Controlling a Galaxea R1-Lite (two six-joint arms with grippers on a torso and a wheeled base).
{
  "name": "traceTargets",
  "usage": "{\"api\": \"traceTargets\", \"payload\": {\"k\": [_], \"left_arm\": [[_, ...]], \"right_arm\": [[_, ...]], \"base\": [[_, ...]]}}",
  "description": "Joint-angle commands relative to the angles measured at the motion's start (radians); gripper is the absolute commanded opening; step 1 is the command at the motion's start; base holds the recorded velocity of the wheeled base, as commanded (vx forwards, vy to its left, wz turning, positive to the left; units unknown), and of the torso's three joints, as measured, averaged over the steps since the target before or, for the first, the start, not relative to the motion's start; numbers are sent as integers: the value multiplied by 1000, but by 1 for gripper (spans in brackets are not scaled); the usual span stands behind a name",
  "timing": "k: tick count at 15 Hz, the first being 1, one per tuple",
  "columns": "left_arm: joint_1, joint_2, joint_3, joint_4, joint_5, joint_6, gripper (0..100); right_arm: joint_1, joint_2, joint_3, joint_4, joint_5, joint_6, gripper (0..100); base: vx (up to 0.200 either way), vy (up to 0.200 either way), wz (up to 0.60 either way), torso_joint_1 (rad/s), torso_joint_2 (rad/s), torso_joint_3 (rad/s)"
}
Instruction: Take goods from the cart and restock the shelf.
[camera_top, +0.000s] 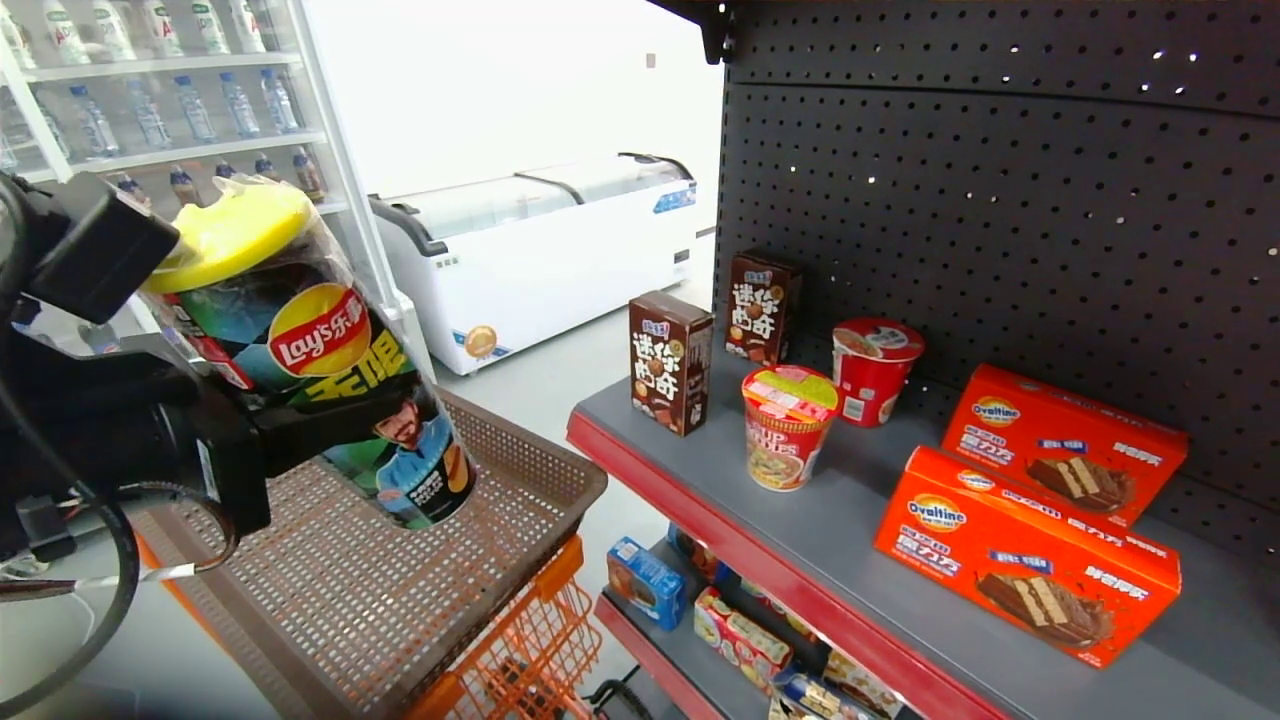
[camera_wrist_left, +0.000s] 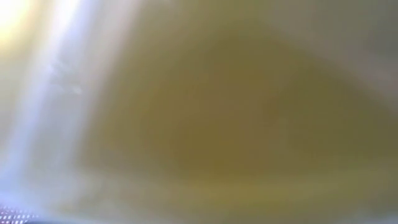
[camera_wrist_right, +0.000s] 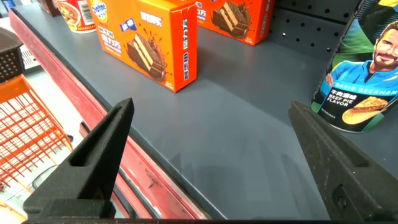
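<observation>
My left claw (camera_top: 340, 415) is clamped shut around the middle of the chip canister (camera_top: 300, 330). It holds the canister tilted in the air above the brown mesh basket (camera_top: 520, 470) that sits on top of the orange cart (camera_top: 520, 640). The canister's yellow lid (camera_top: 230, 235) points up and away from the shelf. Its label carries a round red-and-yellow logo, yellow lettering on a dark band, and a picture of a man in a blue shirt.

My right claw (camera_wrist_right: 211, 109) hangs over the grey shelf (camera_top: 850, 520) with its two black fingers spread wide and nothing between them. A second canister (camera_wrist_right: 364, 68) with the same blue-shirted figure stands upright on the shelf just past one finger.

Goods already on the shelf:
- Two brown boxes (camera_top: 670, 362) with white lettering stand at the end nearest the cart, one behind the other.
- Two red cup noodles (camera_top: 787, 425) stand beside the brown boxes.
- Two orange boxes (camera_top: 1025, 555) stand on their long sides beyond the cups. Each shows a white oval logo and a pictured chocolate wafer.

A blue box (camera_top: 645, 580) sits on the lower shelf.
</observation>
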Motion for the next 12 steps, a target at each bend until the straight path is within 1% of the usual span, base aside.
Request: {"api": "traceTargets", "payload": {"k": [1,2,4,12], "left_arm": [[-1,-7,6,1,1,-1,0],[-3,-8,23,-1,-1,1,0],[-3,-11,41,-1,-1,1,0],[-1,-8,43,-1,-1,1,0]], "right_arm": [[1,0,0,0,0,0,100],[-1,0,0,0,0,0,100],[-1,0,0,0,0,0,100],[-1,0,0,0,0,0,100]], "base": [[0,0,0,0,0,0],[0,0,0,0,0,0],[0,0,-600,0,2,2],[0,0,-600,2,2,5]]}}
